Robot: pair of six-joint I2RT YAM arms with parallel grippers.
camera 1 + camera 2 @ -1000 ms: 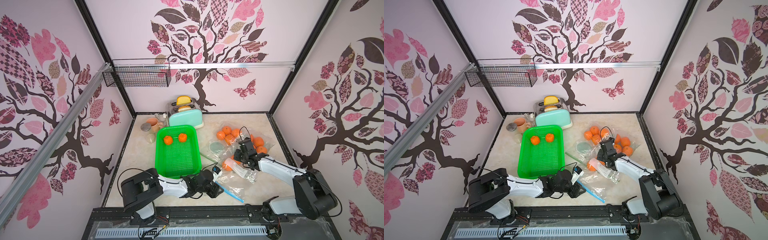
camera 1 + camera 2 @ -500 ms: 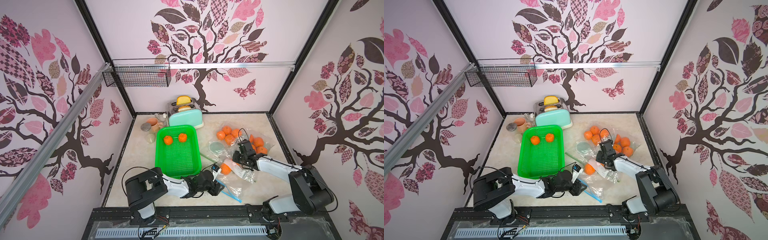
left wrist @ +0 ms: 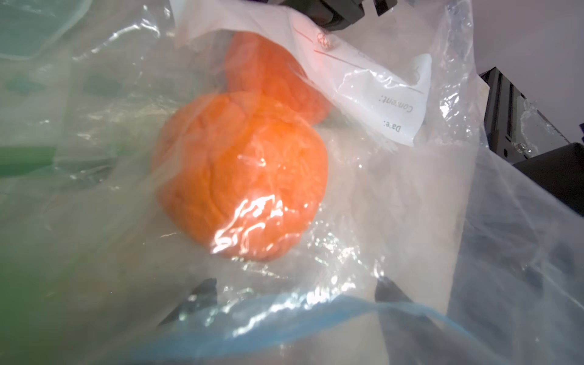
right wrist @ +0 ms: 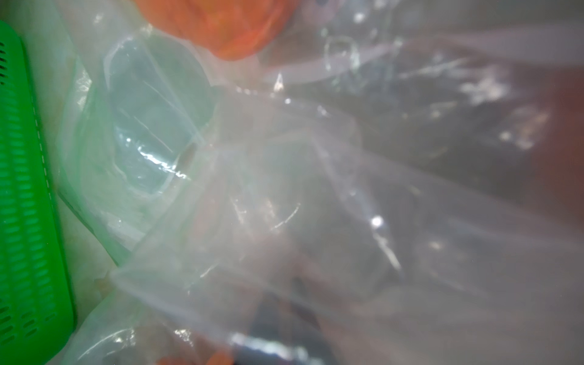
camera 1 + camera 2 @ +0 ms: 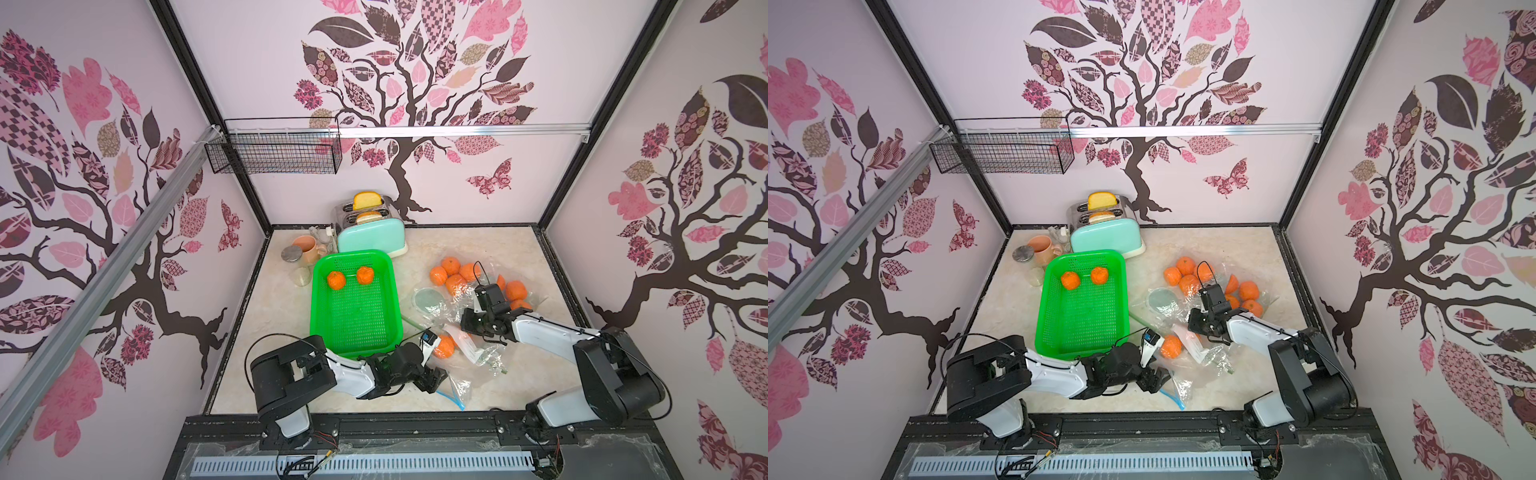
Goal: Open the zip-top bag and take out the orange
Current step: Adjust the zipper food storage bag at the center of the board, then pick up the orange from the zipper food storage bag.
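Beside the green tray [image 5: 357,316], an orange [image 5: 444,347] sits inside a clear bag [image 5: 482,357]. Left gripper [image 3: 297,298], seen through the film, has its jaws apart. Right gripper [image 5: 468,326] rests on the bag's far end; blur hides whether it pinches.

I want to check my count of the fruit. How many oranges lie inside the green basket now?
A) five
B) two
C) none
B: in a top view, one orange and a second orange lie side by side at the far end of the green basket.
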